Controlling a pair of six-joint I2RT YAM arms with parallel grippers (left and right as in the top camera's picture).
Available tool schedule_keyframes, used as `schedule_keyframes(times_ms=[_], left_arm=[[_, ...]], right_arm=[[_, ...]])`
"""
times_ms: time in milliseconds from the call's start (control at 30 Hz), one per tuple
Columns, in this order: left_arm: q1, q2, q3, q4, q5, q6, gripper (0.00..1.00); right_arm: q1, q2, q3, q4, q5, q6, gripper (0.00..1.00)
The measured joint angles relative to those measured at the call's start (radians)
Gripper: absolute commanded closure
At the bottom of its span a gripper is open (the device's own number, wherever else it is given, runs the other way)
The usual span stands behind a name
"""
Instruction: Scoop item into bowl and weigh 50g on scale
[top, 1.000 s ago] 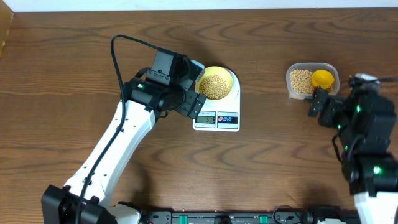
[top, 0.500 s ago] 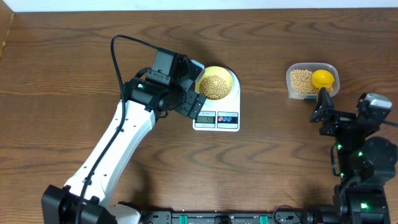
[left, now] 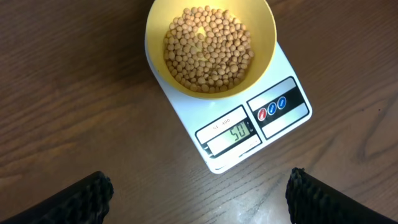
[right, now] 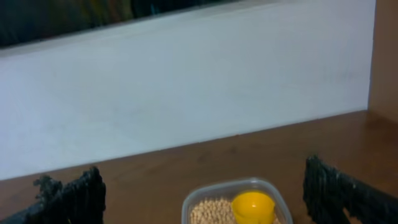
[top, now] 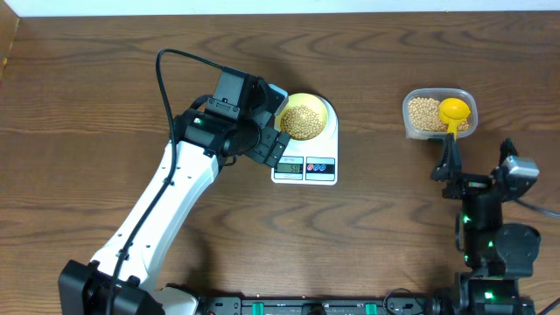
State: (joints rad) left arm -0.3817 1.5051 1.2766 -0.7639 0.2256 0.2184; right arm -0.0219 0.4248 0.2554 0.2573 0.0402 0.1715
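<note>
Bowl of beans sits on the white scale; the display looks like it reads the target, though the digits are small; left end effector hangs wide open and empty above the scale's left edge; right end effector is equally wide, facing the clear tub and yellow scoop; main risk imo is a nudge to that smooth plastic bowl; hard round beans would roll all over the wood-grain table

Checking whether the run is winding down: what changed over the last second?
The right gripper, open and empty, drew back from the tub toward its own base. The scoop in the tub, the left gripper, the bowl of beans and the scale stayed put.
</note>
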Motion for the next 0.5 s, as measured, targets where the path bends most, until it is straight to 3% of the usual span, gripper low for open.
schedule_keyframes(times_ms=[233,500], left_arm=[[0.000,0.000,0.000,0.000,0.000,0.000,0.09],[0.000,0.000,0.000,0.000,0.000,0.000,0.09]], right_arm=[[0.000,-0.094,-0.112,0.129,0.000,-0.069,0.01],[0.000,-0.198,-0.196,0.134,-0.004,-0.114,0.01]])
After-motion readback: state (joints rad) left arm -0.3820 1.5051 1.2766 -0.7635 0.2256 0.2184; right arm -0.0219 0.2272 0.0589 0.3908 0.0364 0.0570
